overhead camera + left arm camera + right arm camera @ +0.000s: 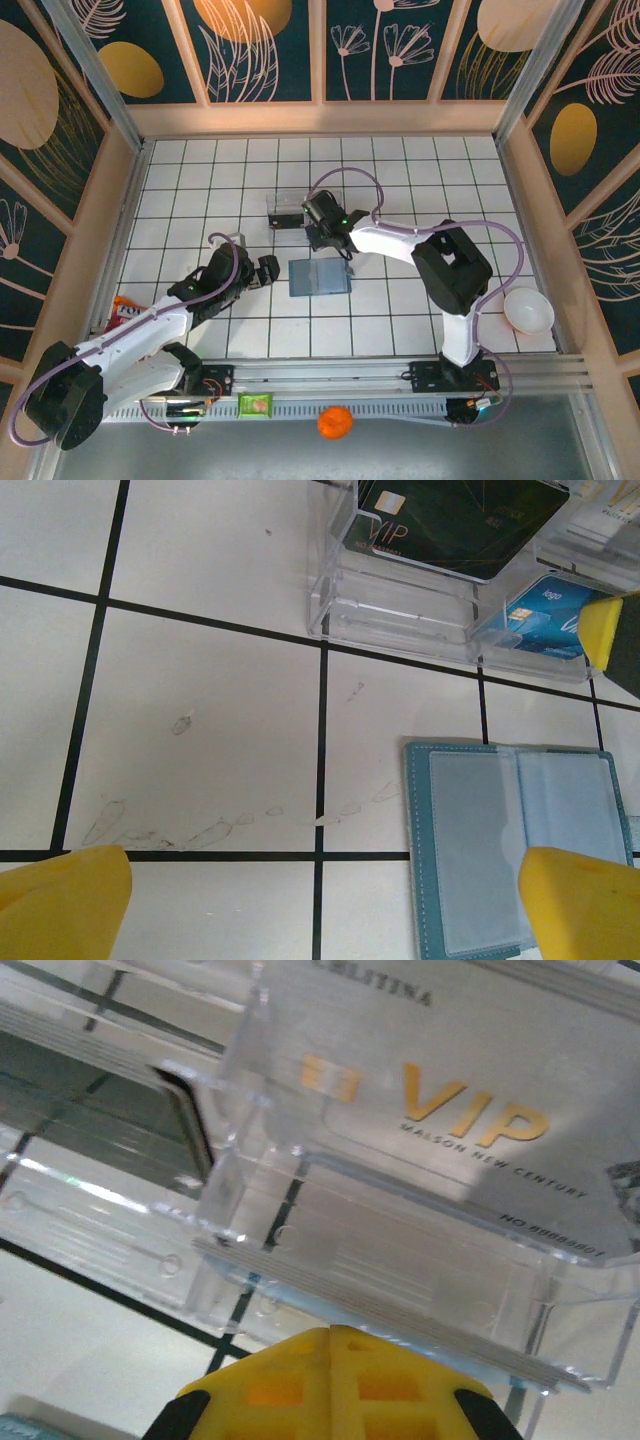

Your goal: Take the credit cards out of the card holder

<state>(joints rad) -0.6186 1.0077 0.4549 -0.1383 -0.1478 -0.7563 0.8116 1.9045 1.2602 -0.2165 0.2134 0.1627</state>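
The card holder [320,276] lies open and flat on the tiles, its teal rim and pale pockets [520,850] looking bare. A bright blue credit card [535,620] lies in the clear tray [285,210], beside a dark VIP card [450,520] and a silver VIP card [450,1110]. My right gripper [313,213] is shut, its yellow tip [332,1335] against the tray's front edge where the blue card's edge [400,1325] shows; nothing is visibly clamped. My left gripper [270,268] hovers open [325,880] just left of the holder, with bare tile between its fingers.
A white bowl [528,310] sits at the table's right edge. A red packet [125,305] lies at the left edge. A green packet [256,404] and an orange [335,422] rest on the front rail. Wooden walls close in the tiled floor.
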